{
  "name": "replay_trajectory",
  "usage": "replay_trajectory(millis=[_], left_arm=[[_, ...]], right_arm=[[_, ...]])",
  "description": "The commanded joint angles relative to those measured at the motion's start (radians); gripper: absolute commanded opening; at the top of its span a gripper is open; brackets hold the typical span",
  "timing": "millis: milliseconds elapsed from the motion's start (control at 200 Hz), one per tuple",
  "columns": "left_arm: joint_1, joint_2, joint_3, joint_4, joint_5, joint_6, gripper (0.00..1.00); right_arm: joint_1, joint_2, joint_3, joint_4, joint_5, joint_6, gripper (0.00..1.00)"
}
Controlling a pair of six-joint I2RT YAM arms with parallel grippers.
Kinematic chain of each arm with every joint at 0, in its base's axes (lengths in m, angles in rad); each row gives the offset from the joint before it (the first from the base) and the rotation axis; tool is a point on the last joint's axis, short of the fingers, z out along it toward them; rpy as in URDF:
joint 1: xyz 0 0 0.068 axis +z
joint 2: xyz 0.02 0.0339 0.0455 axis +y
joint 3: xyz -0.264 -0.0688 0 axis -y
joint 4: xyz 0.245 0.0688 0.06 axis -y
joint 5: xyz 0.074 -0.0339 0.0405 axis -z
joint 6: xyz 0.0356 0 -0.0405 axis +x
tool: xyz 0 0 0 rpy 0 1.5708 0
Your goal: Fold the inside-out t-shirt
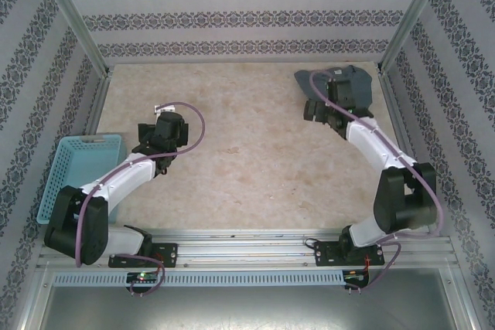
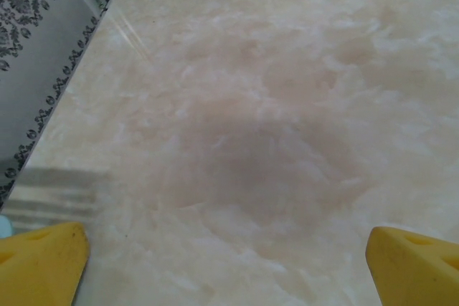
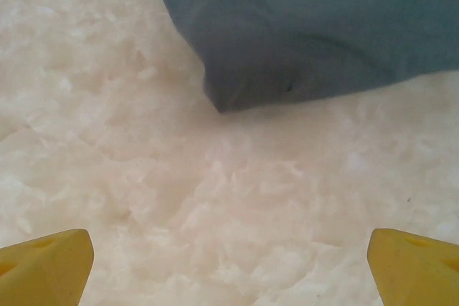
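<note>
The inside-out t-shirt point(image 1: 345, 86) lies as a bunched dark slate-grey heap at the far right corner of the marble table point(image 1: 247, 168). My right gripper point(image 1: 319, 110) hovers just in front of its near left edge. In the right wrist view the t-shirt point(image 3: 308, 26) covers the top of the frame, one sharp corner pointing toward my right gripper point(image 3: 229, 266), which is open with bare table between its yellow fingertips point(image 3: 46, 259). My left gripper point(image 1: 159, 138) is over the left half of the table, far from the shirt. The left gripper point(image 2: 229, 266) is open above bare marble.
A light-blue mesh basket point(image 1: 77, 169) sits at the left table edge beside the left arm. Patterned walls point(image 1: 232, 13) and metal frame posts point(image 1: 73, 21) enclose the table on three sides. A rail point(image 1: 247, 249) with both arm bases runs along the near edge.
</note>
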Motion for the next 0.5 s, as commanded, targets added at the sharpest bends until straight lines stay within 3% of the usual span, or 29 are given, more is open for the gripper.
replay_trajectory(millis=[0,70,210,315,440,500], left_arm=[[0.039,0.030,-0.063,0.132,-0.010,0.070,1.00],[0.056,0.045,-0.123,0.238,0.018,0.114,1.00],[0.072,0.063,-0.219,0.438,0.082,0.181,1.00],[0.083,0.103,-0.261,0.577,0.118,0.234,1.00],[0.101,0.123,-0.263,0.637,0.191,0.237,1.00],[0.119,0.134,-0.260,0.658,0.234,0.233,1.00]], right_arm=[[0.006,-0.024,-0.140,0.284,0.071,0.013,0.98],[0.008,-0.035,-0.240,0.434,0.105,0.005,0.98],[-0.011,-0.061,-0.297,0.528,0.047,0.015,0.98],[-0.009,-0.081,-0.323,0.567,0.044,-0.005,0.98],[0.033,-0.105,-0.334,0.566,0.150,-0.148,0.98],[0.027,-0.113,-0.349,0.572,0.143,-0.184,0.98]])
